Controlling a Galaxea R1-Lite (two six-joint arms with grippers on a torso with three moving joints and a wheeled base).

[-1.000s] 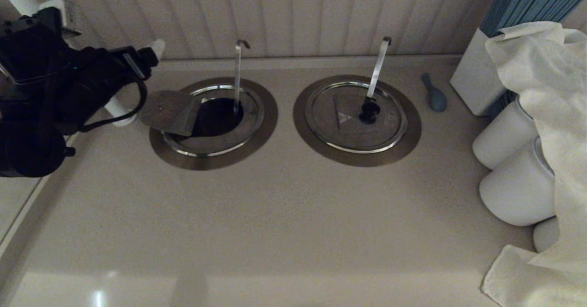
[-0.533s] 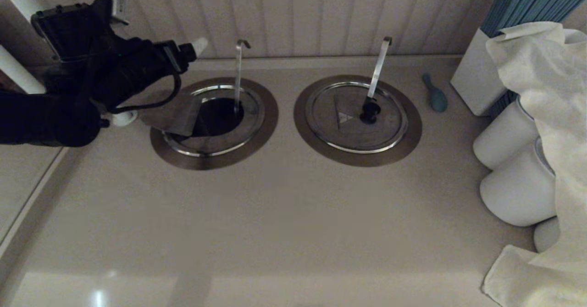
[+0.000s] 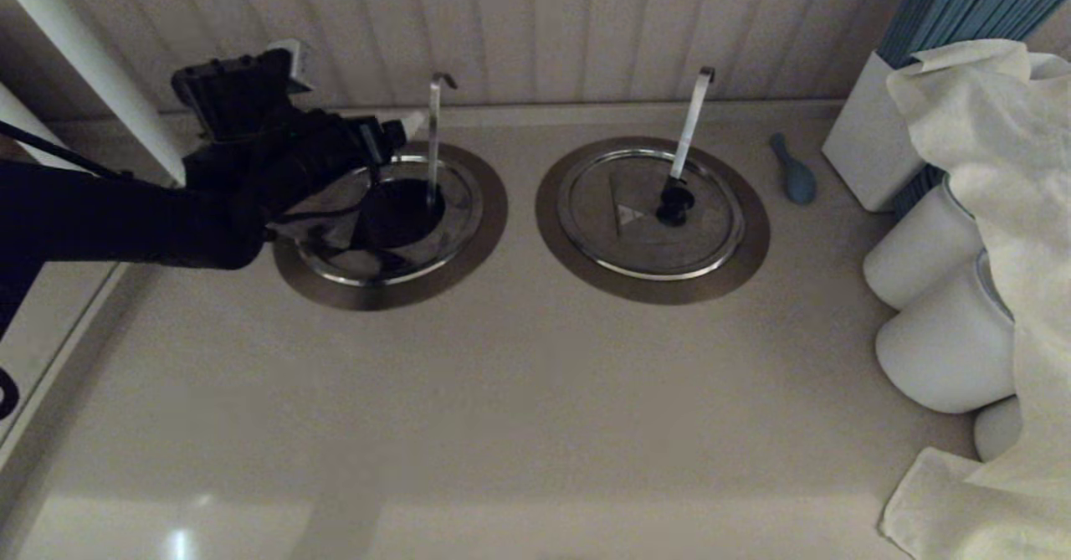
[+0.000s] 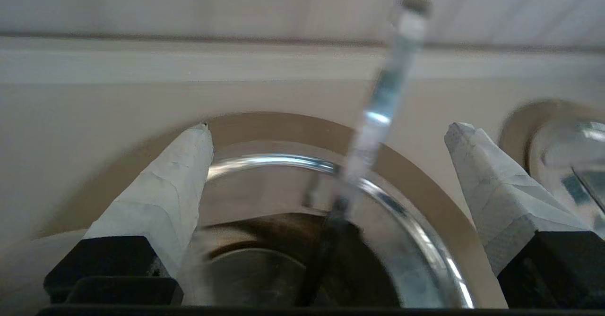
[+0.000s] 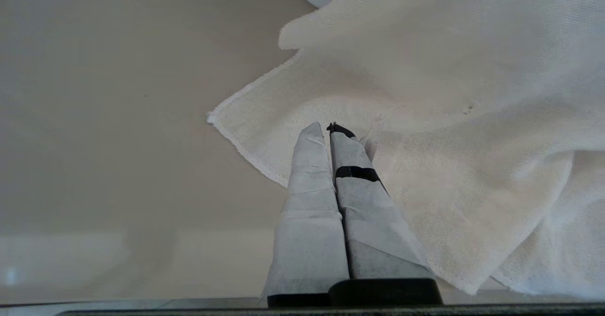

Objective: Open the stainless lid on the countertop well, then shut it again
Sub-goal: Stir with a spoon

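Note:
The stainless lid (image 3: 458, 208) sits in the left countertop well (image 3: 397, 213), ringed by a brown-grey flange (image 3: 492, 200). Its folding section is swung up to the left and mostly hidden under my left arm, so the dark hole shows. The thin hook-tipped handle (image 3: 433, 137) rises through the opening. My left gripper (image 3: 393, 137) hovers over the well's left side, open and holding nothing. In the left wrist view the handle (image 4: 378, 108) stands ahead between the spread fingers (image 4: 179, 179), above the shiny rim (image 4: 283, 161). My right gripper (image 5: 326, 127) is shut, parked over a white cloth.
The twin lid (image 3: 648, 217) with a black knob and a broad pale handle lies closed on the right. Behind it to the right is a small blue spoon (image 3: 793, 171). White jars (image 3: 945, 334), a box of blue straws (image 3: 962, 7) and a white cloth (image 3: 996, 125) fill the right side.
My left arm has swung right and forward from the left edge, over the open well. Its fingers now reach the handle's side, and the arm covers the folded section.

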